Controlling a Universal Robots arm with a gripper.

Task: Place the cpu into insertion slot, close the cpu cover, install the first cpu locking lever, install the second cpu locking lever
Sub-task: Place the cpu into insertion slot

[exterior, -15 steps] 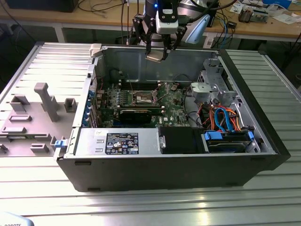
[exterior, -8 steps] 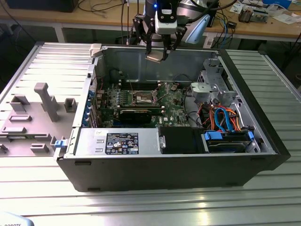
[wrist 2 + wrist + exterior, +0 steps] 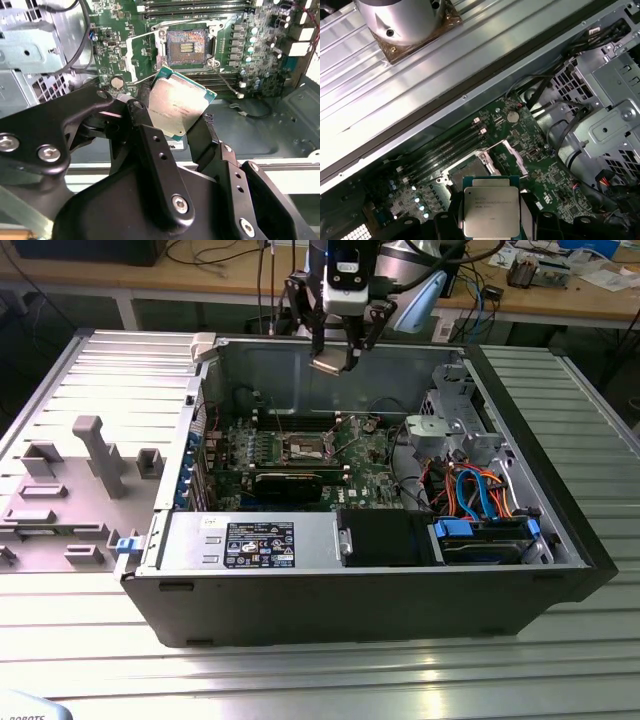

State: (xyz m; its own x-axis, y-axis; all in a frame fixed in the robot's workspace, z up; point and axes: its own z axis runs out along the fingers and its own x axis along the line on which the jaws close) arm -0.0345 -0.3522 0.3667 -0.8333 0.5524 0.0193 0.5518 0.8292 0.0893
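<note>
As the pincer point(image 3: 335, 358) hangs above the open computer case point(image 3: 400, 615) on the ribbed metal counter point(image 3: 300, 680), the exterior view shows the cpu point(image 3: 328, 364) clamped between its fingers. It is high over the green motherboard point(image 3: 375, 472) and well apart from the insertion slot point(image 3: 307, 449). In the second wrist view, the black fingers point(image 3: 150, 140) grip the cpu point(image 3: 179, 107) by two opposite edges, tilted, silver top showing; the insertion slot point(image 3: 186, 46) lies uncovered beyond it. In the first wrist view, the cpu point(image 3: 491, 212) partly masks the insertion slot point(image 3: 470, 172) beneath, beside the long memory slots point(image 3: 442, 152).
</note>
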